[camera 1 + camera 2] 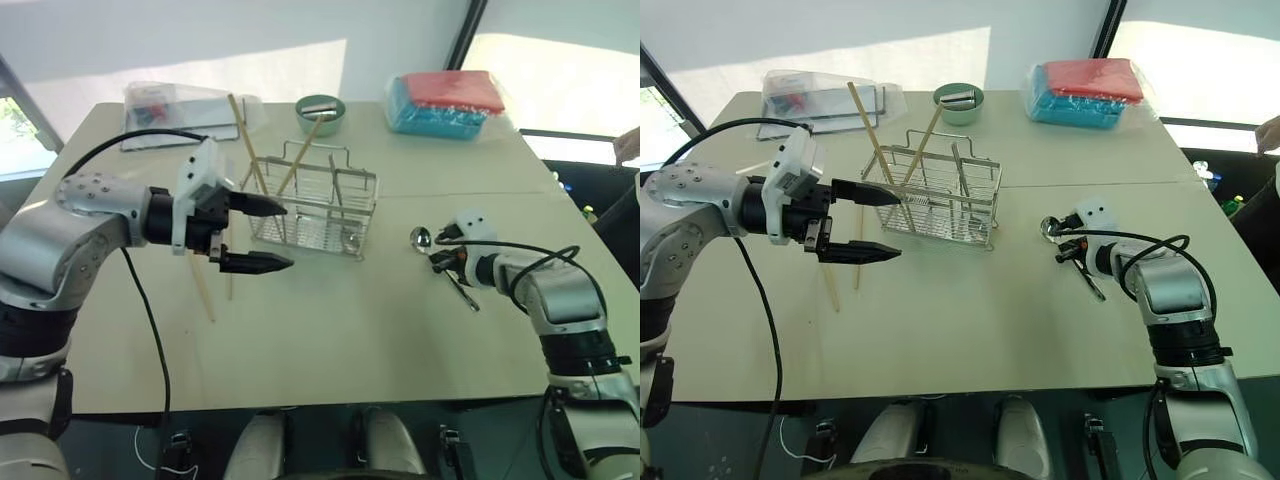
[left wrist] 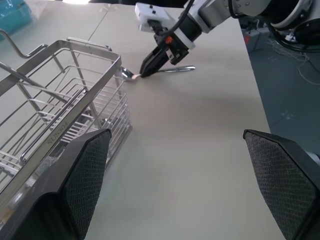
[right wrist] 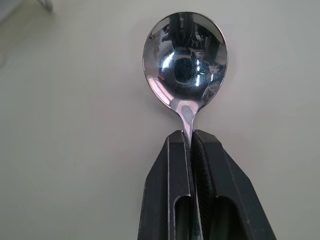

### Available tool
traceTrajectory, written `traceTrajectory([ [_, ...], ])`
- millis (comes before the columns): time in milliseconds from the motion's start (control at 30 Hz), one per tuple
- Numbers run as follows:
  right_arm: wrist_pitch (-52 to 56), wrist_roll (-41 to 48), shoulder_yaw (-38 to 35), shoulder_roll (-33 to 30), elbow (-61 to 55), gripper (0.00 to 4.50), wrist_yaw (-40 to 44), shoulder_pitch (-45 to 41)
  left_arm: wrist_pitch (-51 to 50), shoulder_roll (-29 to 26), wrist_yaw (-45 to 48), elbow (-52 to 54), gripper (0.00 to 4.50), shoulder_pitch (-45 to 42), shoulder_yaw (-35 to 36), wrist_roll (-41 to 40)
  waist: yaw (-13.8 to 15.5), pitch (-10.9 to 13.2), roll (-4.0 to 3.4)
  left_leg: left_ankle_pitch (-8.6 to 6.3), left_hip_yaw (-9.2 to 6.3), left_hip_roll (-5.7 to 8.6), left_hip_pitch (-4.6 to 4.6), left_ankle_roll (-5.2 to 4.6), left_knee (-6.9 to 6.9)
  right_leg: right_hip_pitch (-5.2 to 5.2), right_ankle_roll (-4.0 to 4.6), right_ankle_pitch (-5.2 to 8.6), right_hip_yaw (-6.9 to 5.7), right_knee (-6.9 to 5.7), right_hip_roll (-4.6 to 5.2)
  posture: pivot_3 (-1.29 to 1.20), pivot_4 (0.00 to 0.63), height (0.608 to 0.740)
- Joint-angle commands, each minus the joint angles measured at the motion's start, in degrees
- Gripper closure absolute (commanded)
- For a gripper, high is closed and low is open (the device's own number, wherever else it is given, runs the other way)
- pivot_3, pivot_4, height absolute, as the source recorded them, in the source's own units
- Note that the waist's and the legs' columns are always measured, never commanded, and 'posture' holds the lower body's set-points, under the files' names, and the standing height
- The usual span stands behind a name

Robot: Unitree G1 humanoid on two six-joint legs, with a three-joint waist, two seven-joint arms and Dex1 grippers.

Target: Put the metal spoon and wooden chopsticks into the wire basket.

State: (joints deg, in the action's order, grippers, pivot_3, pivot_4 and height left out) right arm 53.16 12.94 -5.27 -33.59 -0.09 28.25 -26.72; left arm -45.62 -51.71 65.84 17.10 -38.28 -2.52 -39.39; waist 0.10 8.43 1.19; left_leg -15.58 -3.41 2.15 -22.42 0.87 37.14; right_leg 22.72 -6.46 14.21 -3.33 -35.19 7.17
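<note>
- While the metal spoon (image 3: 185, 62) lies on the bench (image 1: 330, 340), right of the wire basket (image 1: 318, 212), we see the right gripper (image 3: 192, 137) fingers clamped on its thin neck; so narrow a hold may let it swivel when lifted.
- With the left gripper (image 1: 275, 236) fingers wide apart beside the basket, we risk nudging the wooden chopsticks (image 1: 250, 150) leaning inside.

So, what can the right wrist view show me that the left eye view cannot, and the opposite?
Right wrist view: the right gripper is shut on the metal spoon, pinching the handle just below the bowl.

Left eye view: the wire basket with two wooden chopsticks leaning in it, more on the table, and the open left gripper beside it.

Both: spoon, right gripper, table.
</note>
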Motion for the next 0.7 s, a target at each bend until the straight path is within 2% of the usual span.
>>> traceTrajectory([
  [33, -7.0, 3.8, -10.0, 2.7, -5.8, 4.46, -4.2, -5.0, 0.7, 0.0, -1.2, 0.8, 0.0, -0.3, 2.8, -0.1, 0.0, 0.1, -0.12, 0.0, 0.01, 0.0, -0.01, 0.0, -0.01, 0.01, -0.02, -0.01, 0.01, -0.01, 0.0, 0.0, 0.15, 0.667],
  [200, -6.7, 12.5, -15.5, 10.3, -13.7, 4.46, -9.2, -15.9, 1.2, 1.3, -3.8, -0.8, 0.0, -0.9, 3.9, 0.7, -0.6, 0.1, -0.17, 0.01, -0.03, -0.03, 0.01, 0.02, -0.02, 0.01, -0.04, -0.03, 0.01, -0.04, -0.06, 0.0, 0.15, 0.667],
  [400, -11.7, 12.9, -10.4, 19.5, -13.3, 4.46, -14.2, -23.8, 3.0, 2.2, -4.2, -3.0, 0.0, -2.0, 3.6, 2.2, -0.9, 0.1, -0.12, 0.01, -0.07, -0.05, 0.05, 0.02, -0.03, 0.03, -0.03, -0.03, 0.01, -0.12, -0.13, 0.0, 0.15, 0.667],
  [700, -13.6, 13.8, -6.5, 20.7, -11.4, 4.46, -13.6, -24.8, 2.5, 2.1, -5.4, -2.6, 0.0, -1.8, 5.2, 1.6, -1.0, 0.1, -0.13, 0.02, -0.06, 0.02, 0.0, 0.02, -0.03, 0.06, -0.03, -0.03, 0.13, -0.27, -0.12, 0.0, 0.15, 0.667],
])
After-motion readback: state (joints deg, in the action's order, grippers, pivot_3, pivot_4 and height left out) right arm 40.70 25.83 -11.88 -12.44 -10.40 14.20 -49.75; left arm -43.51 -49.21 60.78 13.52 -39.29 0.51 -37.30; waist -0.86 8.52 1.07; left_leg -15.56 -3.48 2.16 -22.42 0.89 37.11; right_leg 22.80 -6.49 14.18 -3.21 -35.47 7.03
